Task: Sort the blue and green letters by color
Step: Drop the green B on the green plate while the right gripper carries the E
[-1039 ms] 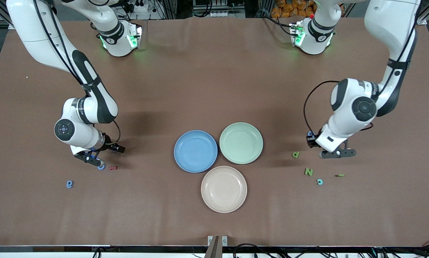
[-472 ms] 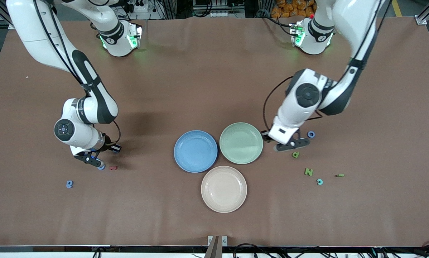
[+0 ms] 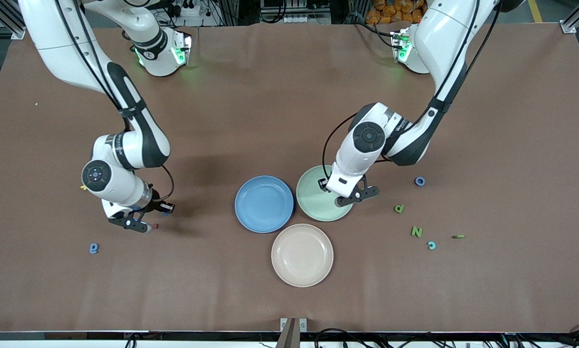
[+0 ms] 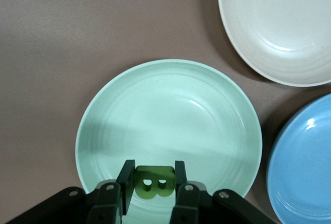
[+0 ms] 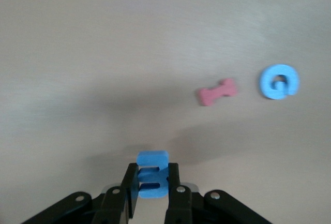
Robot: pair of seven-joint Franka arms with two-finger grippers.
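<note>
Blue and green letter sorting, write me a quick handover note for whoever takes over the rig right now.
Left gripper: shut on a green letter, over the green plate.
Right gripper: shut on a blue letter, over the table beside the dark red letter.
Done: nothing on any plate yet; blue plate bare.
Left: release both, then two green letters and three blue letters on the table.

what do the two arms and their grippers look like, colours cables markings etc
Both arms have glossy white shells with black joint bands, and a round dark cap on the wrist housing. Thin black cables run along the links and loop at each wrist. Green lights glow at both bases. The left gripper and right gripper are black, each with two short fingers.
</note>
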